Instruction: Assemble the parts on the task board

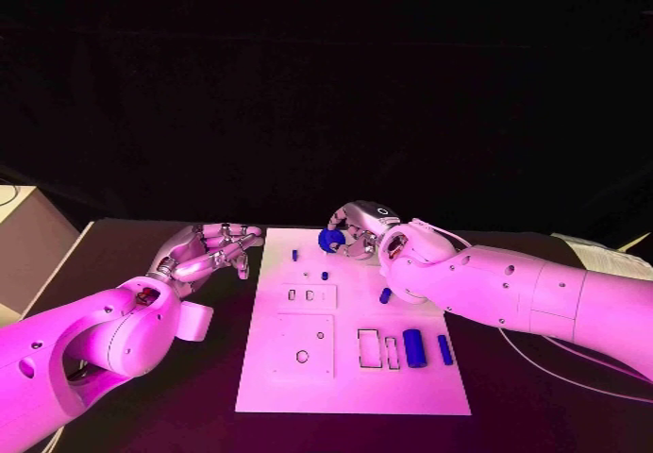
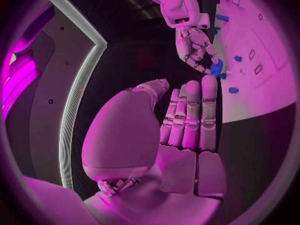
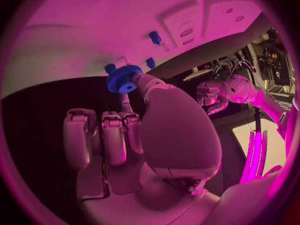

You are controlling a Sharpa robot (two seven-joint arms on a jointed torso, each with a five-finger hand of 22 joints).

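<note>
The right hand [image 1: 360, 231] sits over the far edge of the task board [image 1: 354, 377], holding a small blue gear [image 1: 331, 241] pinched at the tips of its fingers [image 3: 140, 82]; the right wrist view shows the toothed wheel [image 3: 123, 78] clearly, held just above the white plate with the other fingers curled in and apart from it. The left hand [image 1: 211, 253] hangs over the dark tabletop [image 1: 150, 377] just beside the board's far left corner, holding nothing; its fingers [image 2: 194, 110] lie side by side, loosely extended, and the palm is empty. On the board, two small blue pegs [image 1: 295, 255] stand near the far edge, another short blue piece [image 1: 385, 295] lies beside the right wrist, and a thick blue cylinder [image 1: 413, 347] and a thinner blue bar [image 1: 445, 349] lie near the right edge, next to rectangular recesses [image 1: 369, 347].
</note>
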